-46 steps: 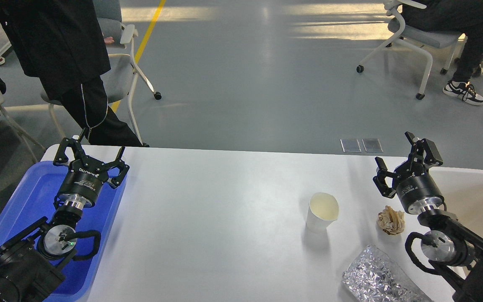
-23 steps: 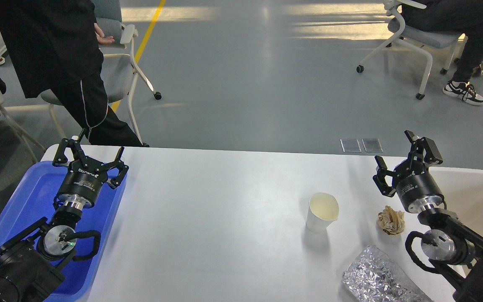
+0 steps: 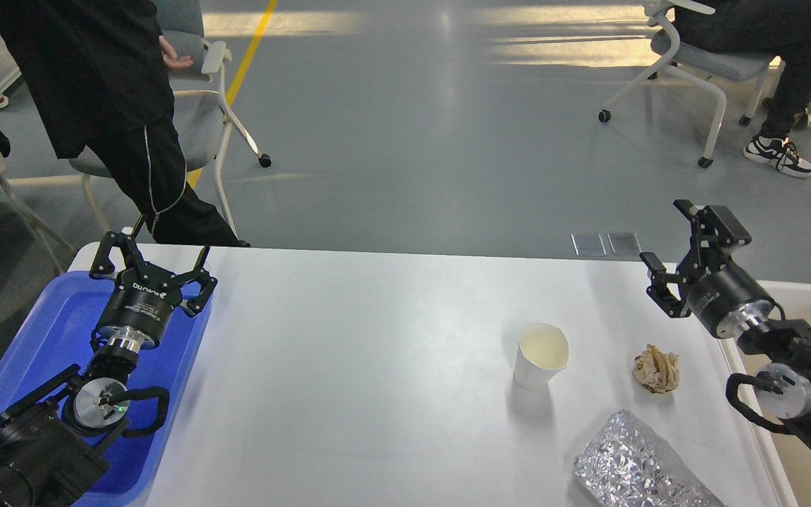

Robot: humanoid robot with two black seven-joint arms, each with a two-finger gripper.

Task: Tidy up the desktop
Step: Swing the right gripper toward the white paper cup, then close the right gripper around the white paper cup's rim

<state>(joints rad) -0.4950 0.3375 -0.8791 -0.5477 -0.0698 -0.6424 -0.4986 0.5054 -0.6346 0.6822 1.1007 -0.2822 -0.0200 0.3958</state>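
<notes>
The white desktop [image 3: 377, 366] fills the middle of the head view. On its right part stand a white paper cup [image 3: 541, 355], a crumpled brown paper ball [image 3: 657, 369] and a crumpled foil wrapper [image 3: 638, 468] at the front edge. My left gripper [image 3: 152, 257] is open and empty above the far end of the blue tray [image 3: 46, 338]. My right gripper [image 3: 680, 243] is open and empty, raised above the desktop's right edge, behind and to the right of the paper ball.
A beige-white bin [image 3: 810, 310] sits at the right edge, under my right arm. A person in black [image 3: 110, 105] stands behind the desktop's left corner beside a chair [image 3: 201, 120]. Another chair with a seated person [image 3: 729, 63] is at the far right.
My right gripper has risen and turned. My left arm has stayed still. The person at left shifted slightly.
</notes>
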